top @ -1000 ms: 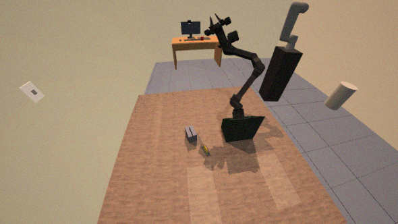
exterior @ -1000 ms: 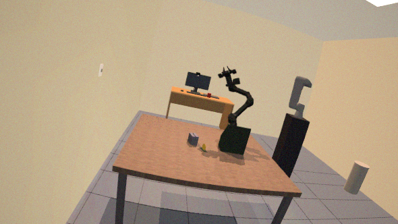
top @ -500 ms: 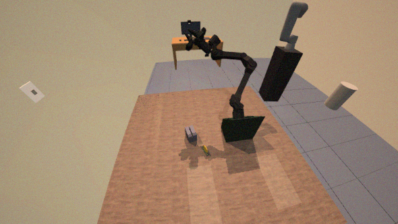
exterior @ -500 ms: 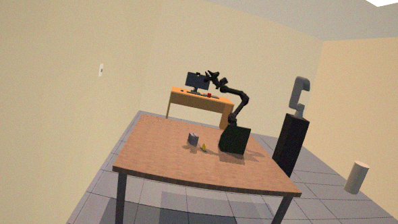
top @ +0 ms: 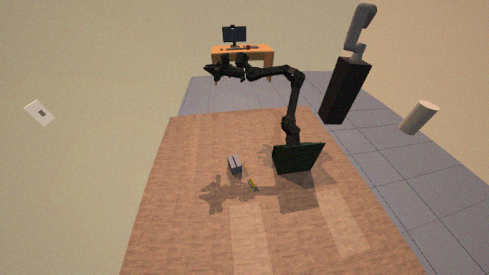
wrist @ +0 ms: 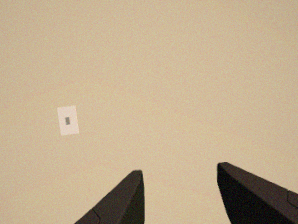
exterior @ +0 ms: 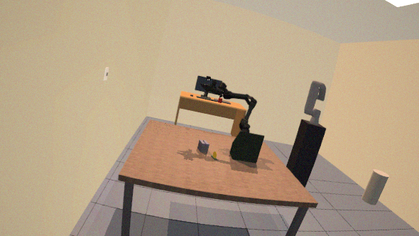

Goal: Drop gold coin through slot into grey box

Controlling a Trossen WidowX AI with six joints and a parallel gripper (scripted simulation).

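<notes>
The gold coin stands on edge in its small dark-green holder on the table. The closed grey box stands close by, to the left of and behind the holder; a dark slot line runs along its lid in the top view. My gripper is open about partway, with nothing between its fingers. It is high above the table, stretched out to the left, well away from coin and box. The wrist view shows no coin, holder or box.
A large dark-green panel-like block stands at the arm's base, right of the holder and box. The wooden table carries them all. A desk with a monitor is in the background. The wrist view faces a wall with a white plate.
</notes>
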